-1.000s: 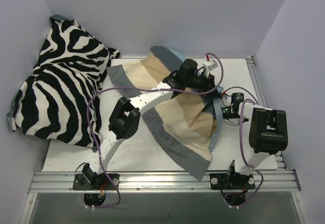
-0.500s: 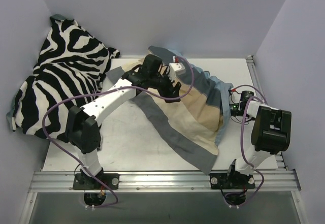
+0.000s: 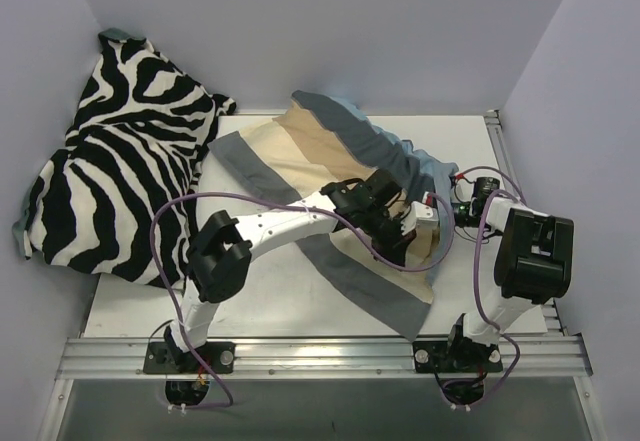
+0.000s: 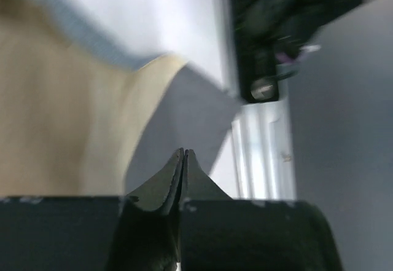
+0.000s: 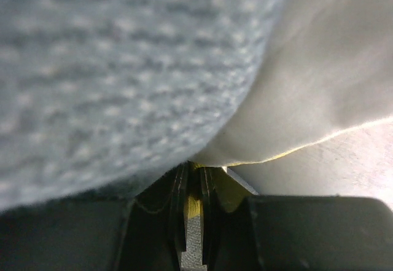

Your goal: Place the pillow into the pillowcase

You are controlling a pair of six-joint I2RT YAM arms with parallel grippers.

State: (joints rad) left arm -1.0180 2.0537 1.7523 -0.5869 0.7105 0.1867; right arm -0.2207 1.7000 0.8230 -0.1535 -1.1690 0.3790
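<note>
The pillowcase (image 3: 300, 156) lies striped face up across the table, bulging at its right end. My left gripper (image 3: 420, 223) hovers over that right end, shut and empty; its wrist view shows the closed fingertips (image 4: 183, 153) above tan and slate stripes (image 4: 55, 99). My right gripper (image 3: 456, 211) is at the pillowcase's right edge. Its jaws (image 5: 195, 168) are shut on a yellow edge of the cream pillow (image 5: 325, 80), with grey-blue pillowcase cloth (image 5: 116, 68) draped beside it. The rest of the pillow is hidden.
A black-and-white zebra-print cloth (image 3: 120, 161) is heaped at the left, hanging off the table. A metal rail (image 3: 320, 353) runs along the near edge, with another rail (image 3: 505, 161) on the right. Purple cables (image 3: 180, 221) loop around the left arm.
My left arm has moved toward the front over the pillowcase's right end. The pillowcase has shifted and lies flatter. The right gripper has stayed in place.
</note>
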